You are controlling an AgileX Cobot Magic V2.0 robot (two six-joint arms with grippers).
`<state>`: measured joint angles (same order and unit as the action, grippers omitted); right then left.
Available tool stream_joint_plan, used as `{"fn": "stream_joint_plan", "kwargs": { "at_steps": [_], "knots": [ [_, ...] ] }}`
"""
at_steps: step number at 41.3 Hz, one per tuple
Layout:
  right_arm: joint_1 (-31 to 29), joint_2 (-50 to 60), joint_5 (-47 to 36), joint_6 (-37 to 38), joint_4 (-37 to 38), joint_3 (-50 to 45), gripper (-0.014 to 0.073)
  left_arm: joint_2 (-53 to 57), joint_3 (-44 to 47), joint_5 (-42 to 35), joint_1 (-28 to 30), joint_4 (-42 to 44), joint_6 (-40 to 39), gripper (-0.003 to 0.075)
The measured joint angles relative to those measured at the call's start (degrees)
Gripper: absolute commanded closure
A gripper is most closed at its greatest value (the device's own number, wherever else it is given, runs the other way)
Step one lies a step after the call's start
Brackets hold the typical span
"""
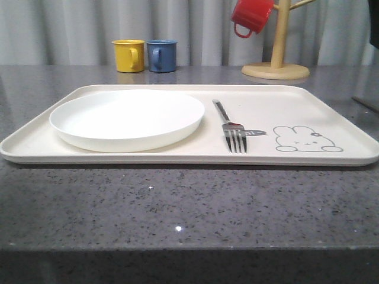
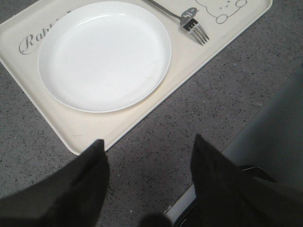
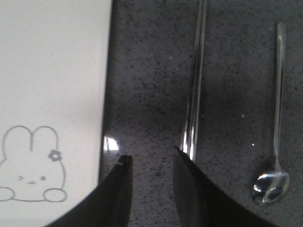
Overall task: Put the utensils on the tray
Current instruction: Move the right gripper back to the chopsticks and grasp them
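Nearest, the speckled grey stone surface (image 1: pixel 189 207) runs smooth and glossy under the cream tray (image 1: pixel 148 158), a flat rectangle with rounded corners and a low rim. On it, at about 9 o'clock, sits a round white plate (image 1: pixel 127 118); at 3 o'clock from the plate lies a shiny four-tined fork (image 1: pixel 231 127), tines toward the viewer, just beside the grey rabbit drawing (image 1: pixel 305 139).

Off the tray, straight metal chopsticks (image 3: pixel 195 80) and a long-handled spoon (image 3: pixel 274 142) lie on the stone.

Both end effectors hang empty: the left end effector (image 2: pixel 149 156) spread wide, the right end effector (image 3: pixel 151 165) parted.

Farther back stand a yellow mug (image 1: pixel 129 55), a blue mug (image 1: pixel 161 55), and a red mug (image 1: pixel 251 16) on a wooden rack (image 1: pixel 278 53).
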<state>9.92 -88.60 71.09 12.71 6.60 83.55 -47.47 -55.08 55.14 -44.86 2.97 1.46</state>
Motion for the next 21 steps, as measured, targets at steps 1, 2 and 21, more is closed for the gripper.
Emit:
{"fn": "stream_joint_plan", "kwargs": {
  "at_steps": [1, 2, 21],
  "knots": [
    [-1.16, 0.00, 0.00, -0.94, -0.51, -0.42, 0.0337, 0.00, 0.00, 0.00, 0.00, 0.00, 0.00, 0.0351],
    [-1.98, 0.00, 0.00, -1.72, -0.90, -0.79, 0.0337, 0.00, 0.00, 0.00, 0.00, 0.00, 0.00, 0.0351],
    [-8.70, -7.00, -0.21, -7.30, -4.10, -3.53, 0.0337, 0.00, 0.00, 0.00, 0.00, 0.00, 0.00, 0.0351]
  ]
}}
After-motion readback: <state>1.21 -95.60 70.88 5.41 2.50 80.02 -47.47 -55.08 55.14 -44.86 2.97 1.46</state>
